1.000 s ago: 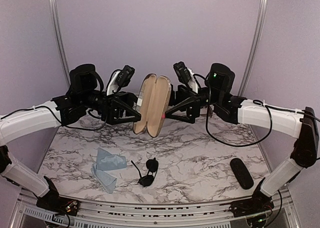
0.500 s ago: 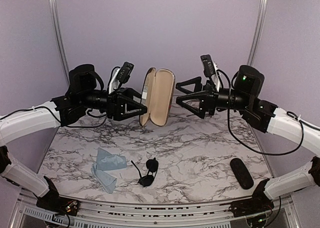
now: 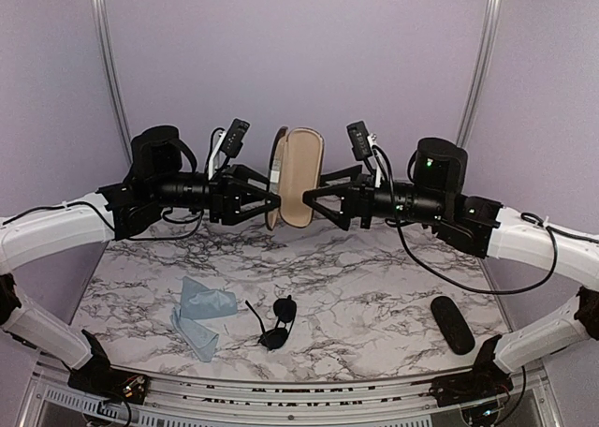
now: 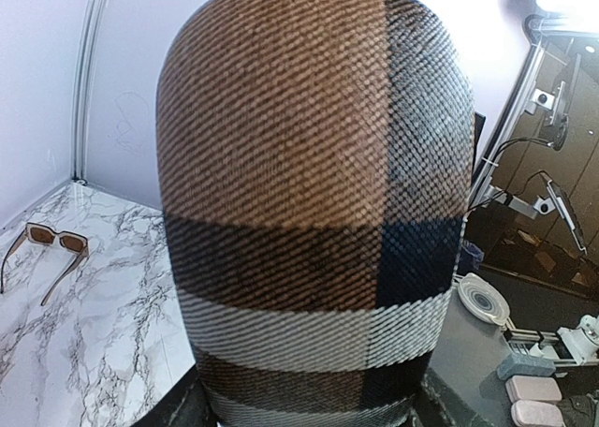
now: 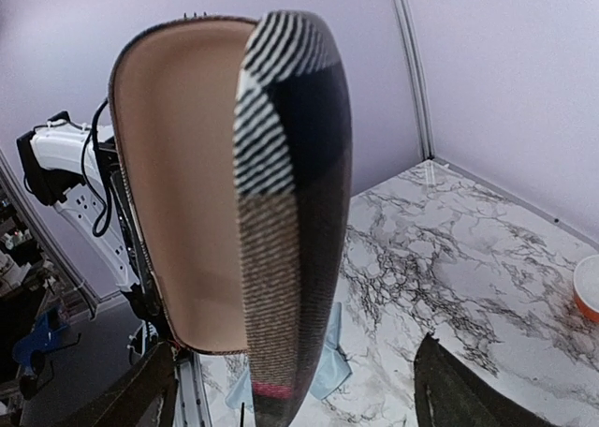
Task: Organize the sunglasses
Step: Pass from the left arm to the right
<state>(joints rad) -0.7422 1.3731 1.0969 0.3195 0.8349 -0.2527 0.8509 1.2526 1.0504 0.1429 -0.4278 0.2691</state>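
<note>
My left gripper [image 3: 270, 200] is shut on the oblong brown plaid case [image 3: 299, 179] and holds it open and upright in the air; the case fills the left wrist view [image 4: 309, 193]. My right gripper [image 3: 314, 191] is open, and its jaws stand wide on either side of the case's striped half [image 5: 290, 240] without touching it. The small black sunglasses [image 3: 278, 322] lie with an arm sticking out on the marble near the front. The brown sunglasses [image 4: 47, 244] lie on the marble by the back wall. They are hidden in the top view.
A blue cloth [image 3: 201, 315] lies crumpled at the front left, next to the black sunglasses. The oblong black case [image 3: 452, 324] lies at the front right. An orange-rimmed round thing [image 5: 590, 296] sits at the edge of the right wrist view.
A second ago both grippers held the case spread open. The right gripper let go and pulled away right, then came back left to the case. The case now stands narrower.
</note>
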